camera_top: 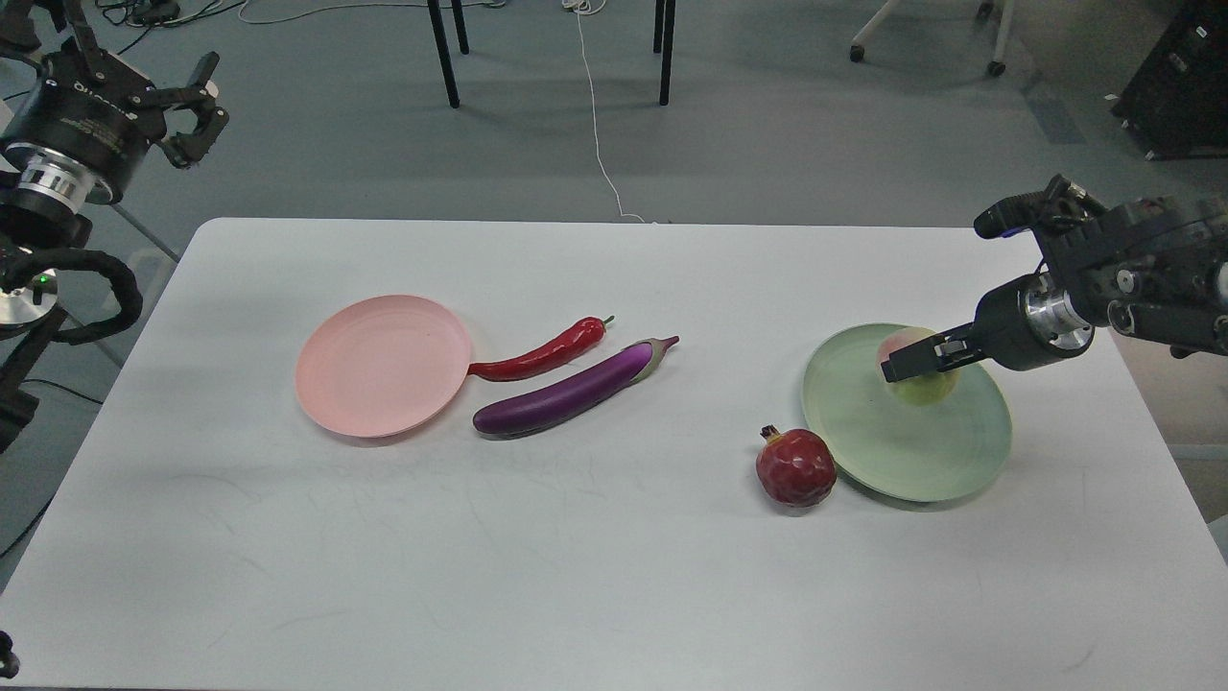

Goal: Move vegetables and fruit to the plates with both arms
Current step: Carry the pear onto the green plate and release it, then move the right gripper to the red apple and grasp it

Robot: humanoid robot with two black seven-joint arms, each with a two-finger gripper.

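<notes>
My right claw (911,363) is over the green plate (902,451), fingers lying across the top of the peach (923,384), which sits on the plate's far half. Fingers look close together on or just above it; can't tell if they're clamped on the fruit or already let go. Left claw (197,110) is up high, well off the table's far-left corner, fingers apart, holding nothing.

Pomegranate (795,466) sits on the table, touching or just beside the green plate's near-left rim, so near my right claw, below-left of it. Prob firm, round, bit heavy, glossy skin so could slip or roll; I'd grab across the widest part from above, crown left clear.

Eggplant (564,394) & chili (543,356) lie side by side, slanted, mid-table just right of the pink plate (382,365), which has nothing on it; chili tip touches its rim. Both well apart from my left claw. Eggplant: long, smooth, slippery, take at the middle. Chili: thin, light, pinch mid-body, not the stem
</notes>
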